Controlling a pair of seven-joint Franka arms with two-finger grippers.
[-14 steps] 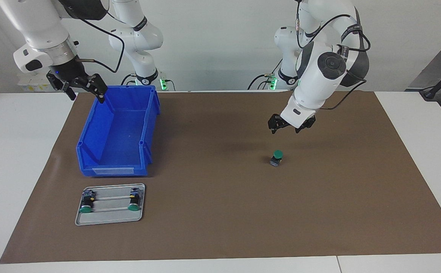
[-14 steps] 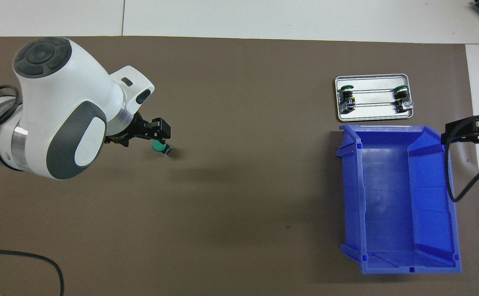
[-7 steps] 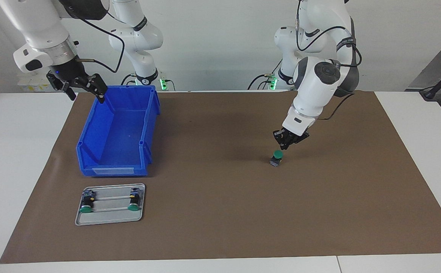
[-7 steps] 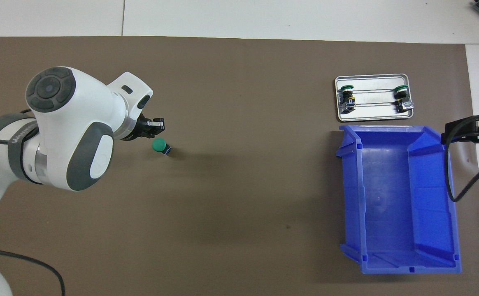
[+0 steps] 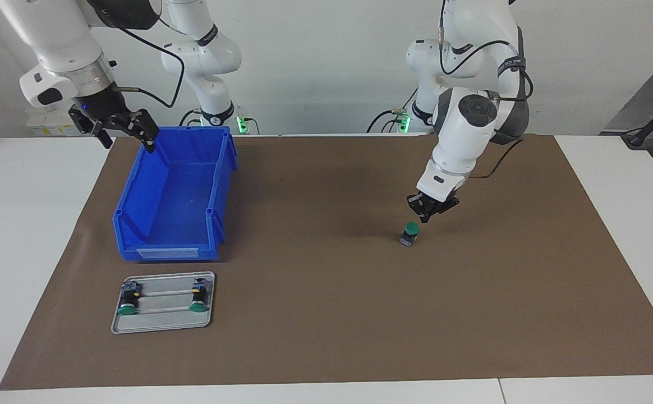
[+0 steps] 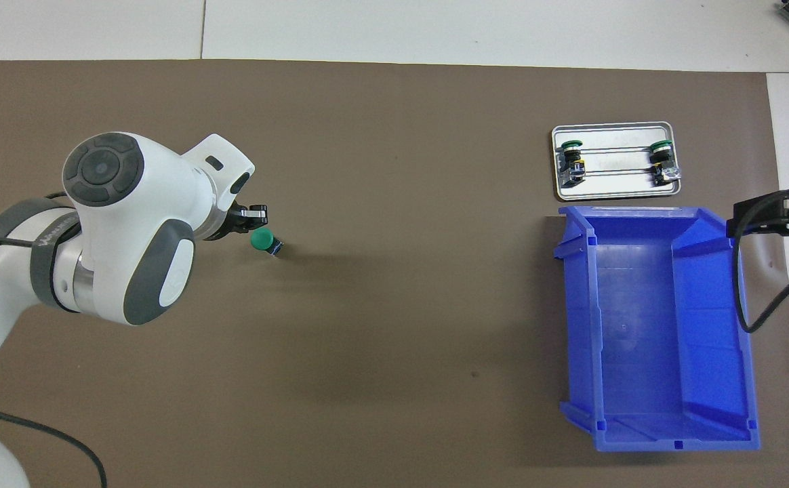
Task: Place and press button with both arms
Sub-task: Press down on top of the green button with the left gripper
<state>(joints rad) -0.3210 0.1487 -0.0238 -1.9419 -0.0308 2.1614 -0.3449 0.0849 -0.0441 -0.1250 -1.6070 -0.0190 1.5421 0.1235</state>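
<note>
Left hand (image 5: 428,210) hangs just above the green-capped button (image 5: 410,232), fingers drawn together with nothing between them, tip pointed down at the cap; not touching it in the facing view. Overhead view shows the same hand (image 6: 253,218) just beside the button (image 6: 263,240). The button stands alone on the brown mat (image 5: 326,314) toward the left arm's end of the table (image 5: 29,235), cap tilted up, bluish-grey block on the mat.

Right hand (image 5: 118,126) waits over the blue bin's (image 5: 152,224) rim at the right arm's end, fingers apart, holding nothing. Bin looks empty. Farther from the robots than the bin, a metal tray (image 5: 161,324) carries two more green buttons.

Step in hand, as judged: the press by the left arm; placing looks done. Next move calls for a short drop straight onto the cap, centred, since the button is tilted and small and could tip or skid if hit off-centre.
</note>
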